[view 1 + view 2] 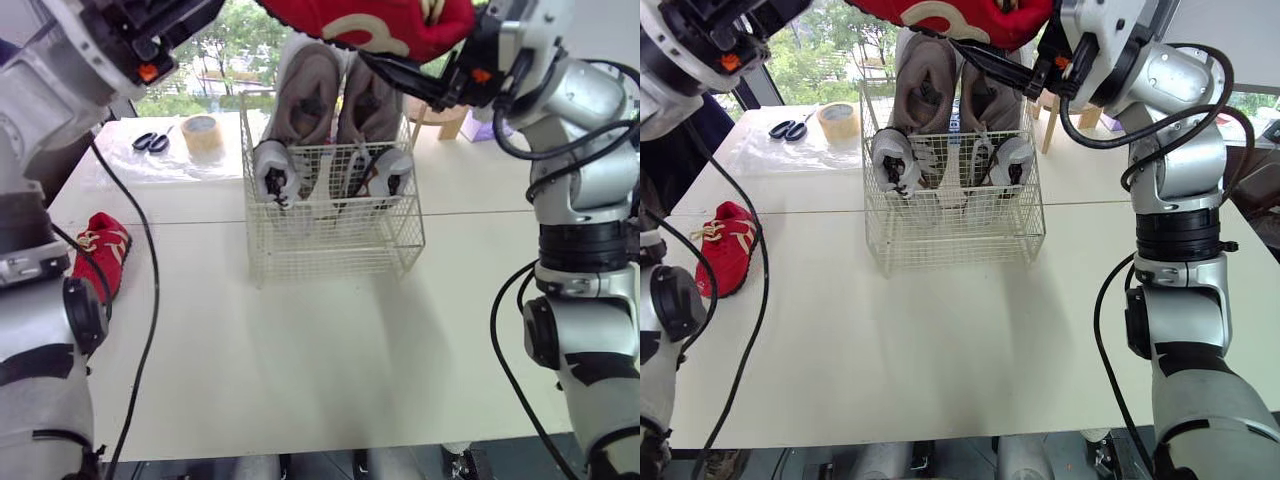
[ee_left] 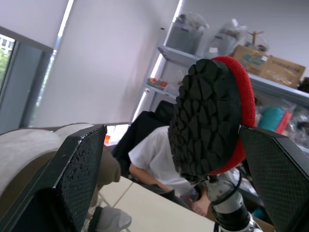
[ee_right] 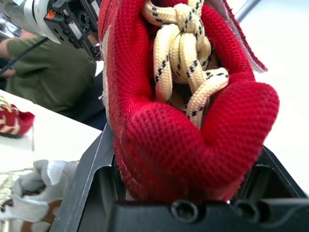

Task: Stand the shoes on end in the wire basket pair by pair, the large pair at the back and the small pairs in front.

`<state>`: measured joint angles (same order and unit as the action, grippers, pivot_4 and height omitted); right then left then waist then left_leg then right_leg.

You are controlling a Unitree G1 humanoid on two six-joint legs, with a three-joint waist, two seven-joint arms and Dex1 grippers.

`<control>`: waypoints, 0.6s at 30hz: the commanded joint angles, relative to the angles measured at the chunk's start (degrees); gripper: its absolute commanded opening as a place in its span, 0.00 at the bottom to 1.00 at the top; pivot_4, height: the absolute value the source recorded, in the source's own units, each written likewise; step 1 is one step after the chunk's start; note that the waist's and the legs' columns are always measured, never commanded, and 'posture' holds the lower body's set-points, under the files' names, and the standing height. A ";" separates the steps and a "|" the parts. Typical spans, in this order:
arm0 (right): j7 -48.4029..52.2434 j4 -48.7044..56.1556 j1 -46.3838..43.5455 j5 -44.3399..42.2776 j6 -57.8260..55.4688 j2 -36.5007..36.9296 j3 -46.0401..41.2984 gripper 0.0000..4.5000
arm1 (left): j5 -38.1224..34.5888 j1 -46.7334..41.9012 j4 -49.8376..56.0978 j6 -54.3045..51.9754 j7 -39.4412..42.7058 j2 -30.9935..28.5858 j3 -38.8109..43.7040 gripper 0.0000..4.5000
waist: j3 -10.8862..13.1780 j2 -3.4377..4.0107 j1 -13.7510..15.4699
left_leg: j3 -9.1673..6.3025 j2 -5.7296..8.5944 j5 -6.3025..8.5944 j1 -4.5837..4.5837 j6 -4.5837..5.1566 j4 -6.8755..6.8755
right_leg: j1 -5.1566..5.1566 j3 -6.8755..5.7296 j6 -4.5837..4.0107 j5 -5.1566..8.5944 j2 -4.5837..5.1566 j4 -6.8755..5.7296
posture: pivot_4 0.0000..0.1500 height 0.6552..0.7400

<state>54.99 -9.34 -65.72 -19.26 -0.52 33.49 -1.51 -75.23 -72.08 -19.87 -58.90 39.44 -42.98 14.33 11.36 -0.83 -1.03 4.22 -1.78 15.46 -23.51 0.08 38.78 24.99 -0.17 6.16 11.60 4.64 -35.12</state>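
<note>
The red shoe [image 3: 193, 96] is clamped in my right gripper [image 3: 186, 169], whose two black fingers press its sides near the heel opening, cream laces knotted above them. I hold it high over the wire basket [image 1: 330, 245], roughly level, its toe reaching toward my left side. My left gripper [image 2: 171, 131] is raised at that end with its fingers spread wide; the shoe's black lugged sole sits between them in the left wrist view, and I cannot tell whether either finger touches it. Below, the large grey-brown pair [image 1: 300, 100] stands on end side by side against the back wall of the basket, pale ends down in the wire and the other ends rising above the rim. The basket sits on the white table [image 1: 300, 350], toward its far half. A second red shoe [image 1: 100, 250] lies flat on the table well off to my left, near the edge. Farther back on that side are black-handled scissors [image 1: 150, 141] and, just beside them, a roll of tape [image 1: 202, 132]. A seated person [image 2: 154, 159] is beyond the table.
</note>
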 commanded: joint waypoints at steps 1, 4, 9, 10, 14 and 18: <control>-0.43 0.94 -1.08 0.91 1.53 -1.38 0.54 0.47 | 1.53 -1.40 1.74 -2.15 4.03 0.38 0.12 1.00 | 0.00 0.00 -0.16 | 0.01 -0.01 0.00 0.00 0.00 -0.01 | 0.02 0.00 0.00 0.00 0.00 0.00 | 1.00 1.00; -1.74 0.03 -1.33 -0.51 0.21 -2.52 -1.12 0.47 | 4.26 -0.64 1.08 -1.31 4.82 0.06 1.31 1.00 | 0.00 0.00 -0.12 | 0.02 -0.01 -0.01 0.00 -0.01 -0.03 | 0.07 0.01 0.00 0.00 0.00 -0.06 | 1.00 1.00; -2.85 -0.11 -1.02 -1.44 -1.24 -2.97 -2.54 0.47 | 3.59 0.27 1.35 -2.37 3.76 -0.05 5.38 1.00 | 0.00 0.00 -0.05 | 0.03 -0.02 -0.01 -0.01 -0.02 -0.03 | 0.08 0.02 0.00 0.00 0.01 -0.06 | 1.00 1.00; -2.83 -0.02 -0.59 -0.74 -0.82 -2.90 -2.07 0.47 | 3.31 0.27 2.03 -2.55 3.28 0.24 5.97 1.00 | 0.00 0.00 0.01 | 0.02 -0.02 -0.01 -0.03 -0.02 -0.03 | 0.09 0.02 0.00 0.00 0.01 -0.05 | 1.00 1.00; -2.15 -0.16 -0.24 1.53 1.48 -3.54 -0.10 0.47 | 4.35 -1.38 2.47 -2.66 1.77 2.24 6.28 1.00 | 0.00 0.00 0.26 | 0.02 -0.01 -0.01 -0.05 -0.02 0.00 | 0.08 0.02 0.00 0.00 0.03 -0.05 | 1.00 1.00; -1.96 -0.89 -0.43 3.45 3.88 -4.10 1.48 0.47 | 5.39 -2.83 1.56 -3.49 2.55 3.67 5.51 1.00 | 0.00 0.00 0.10 | 0.02 0.00 -0.01 -0.05 -0.03 0.02 | 0.08 0.02 0.00 -0.01 0.03 -0.06 | 1.00 1.00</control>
<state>53.22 -10.77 -65.05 -16.28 1.51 29.70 0.59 -70.04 -72.80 -19.05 -62.12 41.25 -38.98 19.17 11.36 -0.83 -0.93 4.24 -1.79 15.44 -23.56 0.05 38.80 25.07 -0.15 6.16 11.59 4.66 -35.19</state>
